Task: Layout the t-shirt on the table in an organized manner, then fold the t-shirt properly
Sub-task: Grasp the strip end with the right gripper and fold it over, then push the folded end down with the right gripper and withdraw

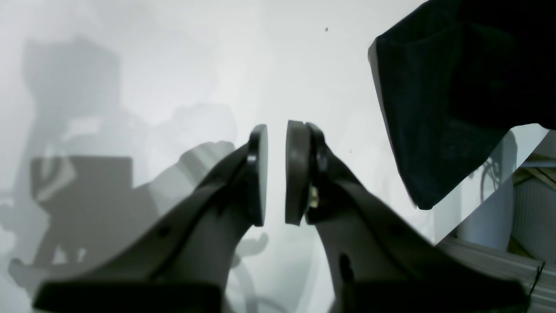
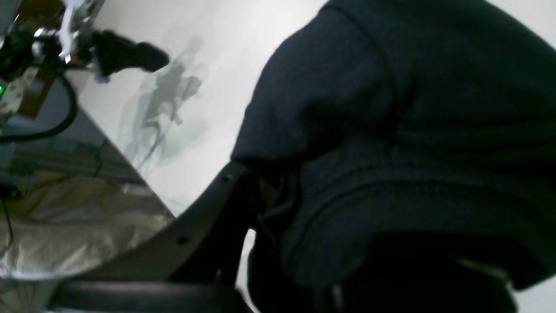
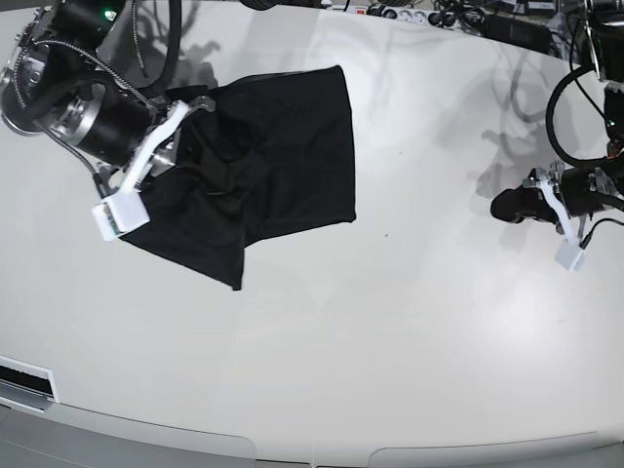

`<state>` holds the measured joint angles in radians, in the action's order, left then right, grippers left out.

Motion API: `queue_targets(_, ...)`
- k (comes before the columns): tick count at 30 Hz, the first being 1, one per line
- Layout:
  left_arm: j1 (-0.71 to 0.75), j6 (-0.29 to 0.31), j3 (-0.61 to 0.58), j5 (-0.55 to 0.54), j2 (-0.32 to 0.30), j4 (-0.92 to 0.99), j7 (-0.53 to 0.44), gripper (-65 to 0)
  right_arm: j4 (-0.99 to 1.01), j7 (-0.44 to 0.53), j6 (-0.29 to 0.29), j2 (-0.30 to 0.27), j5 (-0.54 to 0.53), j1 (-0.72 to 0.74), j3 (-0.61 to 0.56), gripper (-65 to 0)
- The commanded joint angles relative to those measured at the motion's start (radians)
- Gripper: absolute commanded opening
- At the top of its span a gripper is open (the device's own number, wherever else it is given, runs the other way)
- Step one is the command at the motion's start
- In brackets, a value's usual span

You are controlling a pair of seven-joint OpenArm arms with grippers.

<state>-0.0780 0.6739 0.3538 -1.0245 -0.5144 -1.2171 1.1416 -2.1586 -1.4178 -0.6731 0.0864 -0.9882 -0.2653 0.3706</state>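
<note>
Laying-out step: the black t-shirt (image 3: 273, 161) lies crumpled on the far left of the white desk (image 3: 390, 341); right tool (image 3: 195, 112) is clenched on its fabric, while left tool (image 1: 276, 174), slightly parted and empty, hovers well apart. Next, likely: release the cloth to spread on the desk, with the left tool staying apart.

The soft, short-sleeved fabric t-shirt (image 3: 268, 156) lies bunched on the wide smooth table (image 3: 390, 322), far left; the right gripper (image 3: 200, 122) sits at its left edge, the left gripper (image 3: 507, 205) well apart, far right.
</note>
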Motion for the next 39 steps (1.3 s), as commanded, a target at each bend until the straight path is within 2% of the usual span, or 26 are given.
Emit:
queue_targets(1, -0.014, 0.007, 0.006, -0.025, -0.021, -0.015, -0.019, -55.4, -0.008, 0.029, -0.005, 0.002, -0.005, 0.008, -0.031, -65.0)
queue_targets(7, -0.014, 0.007, 0.006, -0.029, -0.020, -0.015, -0.019, -55.4, 0.064, 0.081, -0.005, 0.002, 0.098, 0.008, -0.214, -64.4)
queue_targets(8, -0.014, 0.007, 0.006, -0.029, -0.021, -0.015, -0.019, -55.4, 0.077, 0.095, -0.005, 0.002, 0.117, 0.008, -0.249, -57.0)
queue_targets(11, -0.014, 0.006, 0.006, -0.029, -0.021, -0.015, -0.019, -55.4, 0.099, 0.116, -0.005, 0.000, 0.136, 0.011, -0.363, -26.5)
queue_targets(12, -0.014, 0.006, 0.006, -0.028, -0.021, -0.015, -0.019, -55.4, 0.098, 0.115, -0.006, -0.002, 0.127, 0.014, -0.399, -20.9)
queue_targets(13, -0.014, 0.007, 0.006, -0.029, -0.021, -0.015, -0.020, -55.4, 0.094, 0.111, -0.015, -0.002, 0.124, 0.018, -0.431, -19.6)
queue_targets(17, -0.019, 0.007, 0.006, -0.029, -0.021, -0.015, -0.019, -55.4, 0.023, 0.069, -0.025, -0.002, 0.079, 0.050, -0.518, -19.8)
queue_targets(20, -0.019, 0.006, 0.006, -0.029, -0.021, -0.015, -0.018, -55.4, -0.029, 0.066, -0.025, -0.002, 0.012, 0.055, -0.522, -19.8)
queue_targets(22, -0.019, 0.007, 0.006, -0.032, -0.023, -0.015, -0.019, -55.9, -0.055, 0.066, -0.025, -0.002, 0.023, 0.059, -0.520, -19.8)
queue_targets(23, -0.023, 0.006, 0.006, -0.036, -0.024, -0.015, -0.018, -58.8, -0.063, 0.066, -0.025, -0.002, 0.036, 0.063, -0.520, -19.8)
queue_targets(24, -0.023, 0.006, 0.006, -0.038, -0.029, -0.015, -0.018, -65.0, -0.067, 0.067, -0.025, -0.002, 0.060, 0.072, -0.520, -20.2)
queue_targets(25, -0.028, 0.006, 0.005, -0.046, -0.032, -0.015, -0.014, -65.0, -0.067, 0.071, -0.025, -0.005, 0.090, 0.084, -0.520, -22.7)
queue_targets(26, -0.031, 0.007, 0.005, -0.063, -0.038, -0.015, -0.009, -65.0, -0.067, 0.078, -0.025, -0.013, 0.129, 0.098, -0.520, -28.3)
queue_targets(27, -0.034, 0.008, 0.005, -0.088, -0.041, -0.016, 0.005, -65.0, -0.067, 0.103, -0.025, -0.026, 0.171, 0.109, -0.520, -37.3)
queue_targets(29, -0.039, 0.024, 0.005, -0.145, -0.042, -0.026, 0.051, -65.0, -0.064, 0.185, -0.025, -0.065, 0.290, 0.122, -0.520, -61.2)
queue_targets(30, -0.039, 0.024, 0.005, -0.171, -0.042, -0.037, 0.074, -65.0, -0.060, 0.230, -0.025, -0.084, 0.353, 0.127, -0.520, -65.0)
queue_targets(32, -0.039, 0.024, -0.009, -0.202, -0.042, -0.059, 0.099, -65.0, -0.029, 0.328, -0.025, -0.119, 0.460, 0.142, -0.520, -65.0)
queue_targets(34, -0.039, 0.024, -0.046, -0.208, -0.041, -0.092, 0.098, -65.0, 0.031, 0.389, 0.012, -0.145, 0.536, 0.174, -0.520, -65.0)
queue_targets(39, -0.030, 0.024, -0.223, -0.196, -0.036, -0.251, 0.109, -65.0, 0.238, 0.406, 0.069, -0.204, 0.603, 0.305, -0.520, -65.0)
